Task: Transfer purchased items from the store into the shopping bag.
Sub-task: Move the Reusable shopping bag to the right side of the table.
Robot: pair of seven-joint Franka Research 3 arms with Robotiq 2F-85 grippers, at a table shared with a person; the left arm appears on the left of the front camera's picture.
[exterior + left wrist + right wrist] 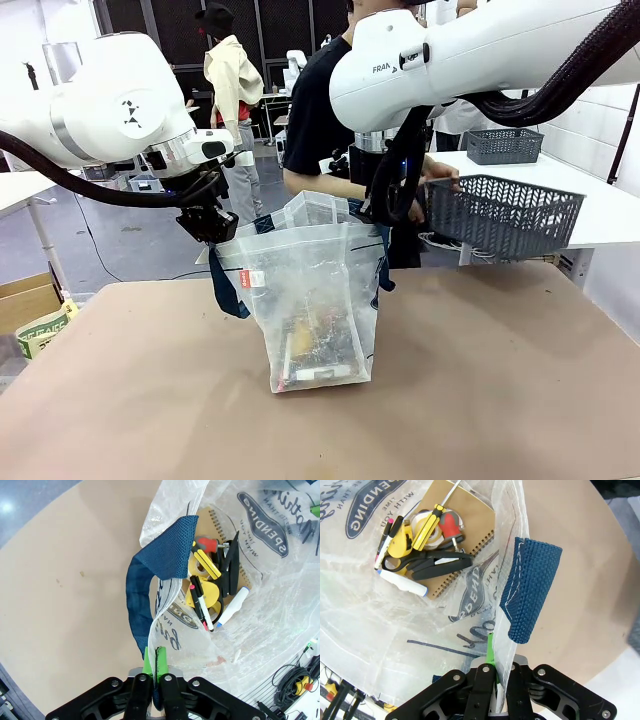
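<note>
left gripper (pixel 155 656): I see it pinching shopping bag (pixel 318 290) rim
right gripper (pixel 493 652): pinching opposite rim
table (pixel 500 380): tan, below both

The shopping bag (pixel 320 280) is thin, crinkled, glossy translucent plastic; its straps (pixel 170 555) are coarse woven navy cloth; the table (pixel 500 400) is matt tan.

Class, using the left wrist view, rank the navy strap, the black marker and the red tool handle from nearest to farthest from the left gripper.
1. navy strap, looping at the shopping bag rim, just above the left gripper.
2. black marker, mid-bag among the contents.
3. red tool handle, at the contents' far end.
</note>
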